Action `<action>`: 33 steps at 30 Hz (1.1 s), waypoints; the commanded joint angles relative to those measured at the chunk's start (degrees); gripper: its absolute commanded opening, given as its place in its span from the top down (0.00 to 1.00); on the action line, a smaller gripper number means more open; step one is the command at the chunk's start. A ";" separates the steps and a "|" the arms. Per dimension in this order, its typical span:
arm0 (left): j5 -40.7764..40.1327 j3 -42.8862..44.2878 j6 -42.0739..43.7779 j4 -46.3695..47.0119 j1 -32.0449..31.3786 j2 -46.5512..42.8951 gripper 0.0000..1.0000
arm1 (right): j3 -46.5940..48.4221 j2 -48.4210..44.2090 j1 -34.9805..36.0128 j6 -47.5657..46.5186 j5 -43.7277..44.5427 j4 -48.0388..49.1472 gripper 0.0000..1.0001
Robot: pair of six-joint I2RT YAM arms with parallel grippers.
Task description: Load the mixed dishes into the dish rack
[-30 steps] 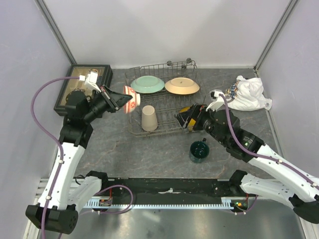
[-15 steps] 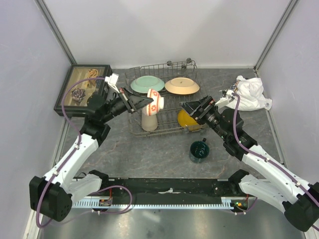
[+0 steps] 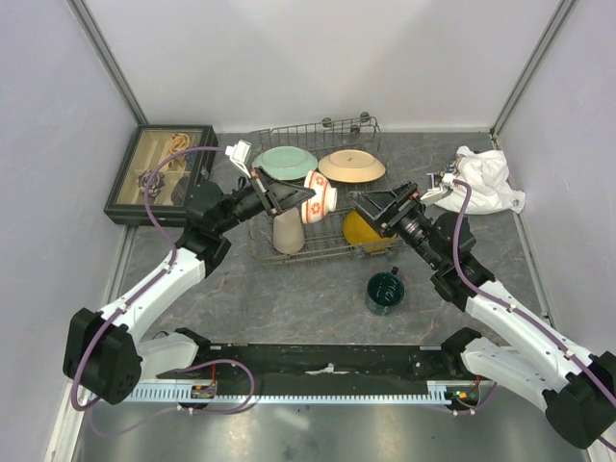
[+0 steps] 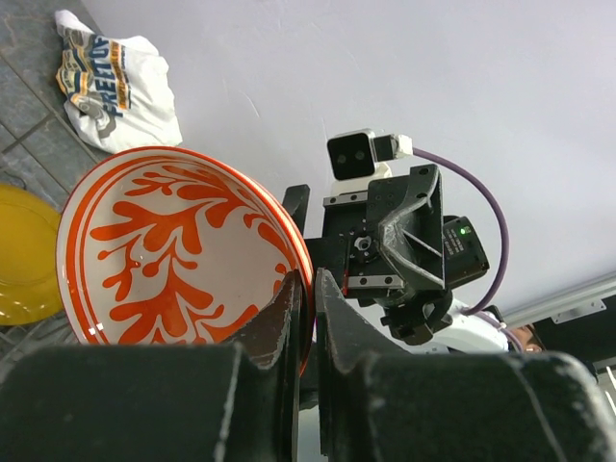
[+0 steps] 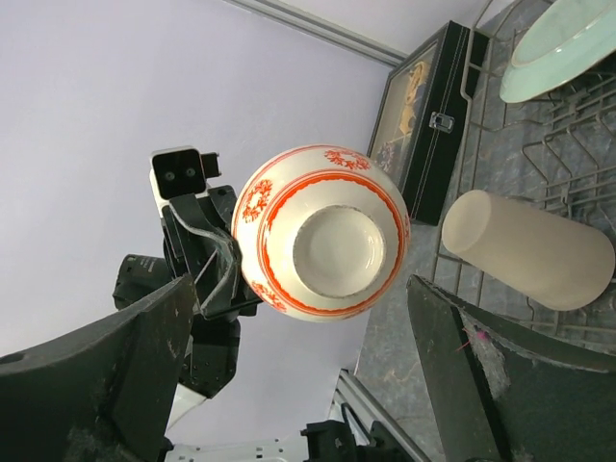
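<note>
My left gripper (image 3: 296, 197) is shut on the rim of the small red-orange bowl (image 3: 320, 196) and holds it on its side in the air above the dish rack (image 3: 310, 252). In the left wrist view the fingers (image 4: 289, 308) pinch the bowl's rim (image 4: 183, 241). My right gripper (image 3: 366, 206) is open and empty, facing the bowl's foot (image 5: 332, 241) a short way off. In the rack are the pale green plate (image 3: 285, 162), the tan plate (image 3: 351, 166), the yellow plate (image 3: 362, 233) and the upturned beige cup (image 3: 287, 231). The dark green mug (image 3: 385, 292) stands on the table in front of the rack.
The dark glass-topped display box (image 3: 159, 168) lies left of the rack. The white cloth bundle (image 3: 481, 183) lies at the back right. Grey walls close in the table on three sides.
My left arm has carried the bowl rightwards over the rack, towards the right gripper. My right gripper has stayed open and turned towards the bowl.
</note>
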 commanded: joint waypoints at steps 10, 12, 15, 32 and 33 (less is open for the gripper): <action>-2.23 4.82 -2.28 8.09 -3.51 1.72 0.98 | -1.86 1.38 -1.51 3.26 -2.81 5.68 0.02; -2.40 5.44 -2.28 8.26 -4.12 2.25 0.98 | -2.30 1.56 -1.68 3.70 -2.90 6.03 0.02; -2.40 6.23 -2.37 8.18 -4.92 2.87 0.98 | -3.09 1.56 -1.77 4.40 -3.08 6.38 0.02; -3.28 6.58 -2.46 9.93 -7.99 5.59 0.99 | -4.76 1.65 -3.26 6.34 -4.92 9.28 0.13; -3.37 6.58 -2.37 10.11 -8.08 5.59 0.98 | -4.94 1.73 -3.18 6.42 -5.01 9.46 0.14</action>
